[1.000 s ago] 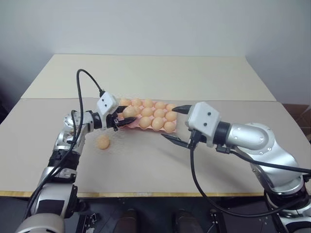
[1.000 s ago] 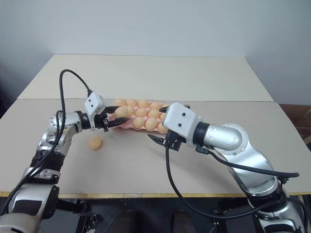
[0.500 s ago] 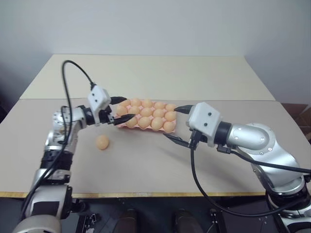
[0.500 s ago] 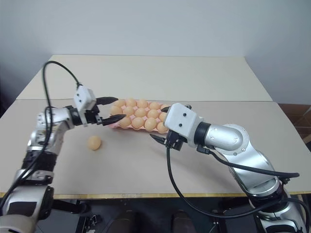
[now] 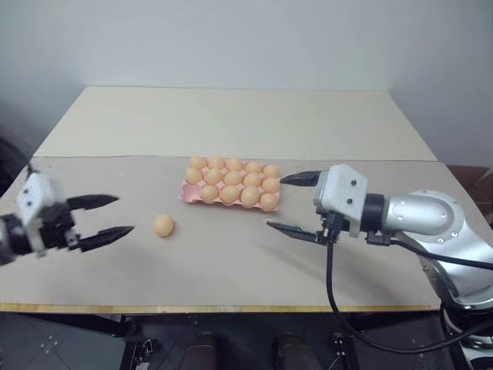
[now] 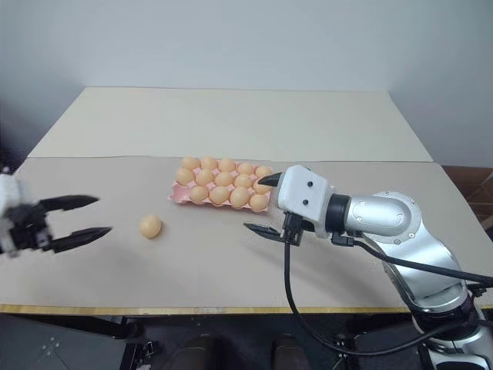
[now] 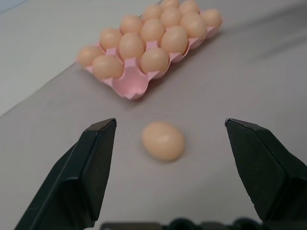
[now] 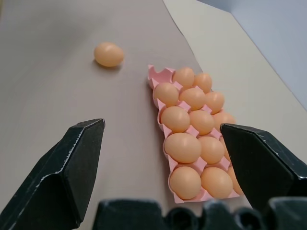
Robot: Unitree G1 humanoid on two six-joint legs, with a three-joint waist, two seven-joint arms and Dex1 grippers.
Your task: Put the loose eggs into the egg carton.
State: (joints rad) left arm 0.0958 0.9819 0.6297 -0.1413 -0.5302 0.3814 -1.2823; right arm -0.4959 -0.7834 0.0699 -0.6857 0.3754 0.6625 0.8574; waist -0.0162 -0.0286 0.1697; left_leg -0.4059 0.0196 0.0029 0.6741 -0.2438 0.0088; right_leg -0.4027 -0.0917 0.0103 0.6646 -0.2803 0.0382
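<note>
A: Where do you stand with the eggs?

B: One loose egg (image 5: 162, 225) lies on the table (image 5: 231, 270), near the carton's corner but apart from it, toward your left arm's side. The egg carton (image 5: 187, 193) sits mid-table. From the left wrist view, the corner cup nearest that egg looks empty; every other cup you can see holds an egg. I judge that cup is where this last one goes.

A: And your left gripper?

B: Your left gripper (image 5: 108, 215) hangs near the table's left edge, level with the egg and well apart from it. Its two fingers (image 7: 84, 172) are spread wide with nothing between them and touching nothing. In the left wrist view the egg sits in the middle of the gap ahead, with the carton beyond it. That lineup suits a straight reach at the egg.

A: Your right?

B: Your right gripper (image 5: 296, 203) hovers just off the carton's right end, above the table. Its fingers stand fully apart and carry nothing. It touches neither carton nor egg. I'd guess you're keeping it there out of the left arm's path.

A: Any risk?

B: The egg is round on a flat top; nudge it and it may roll.
</note>
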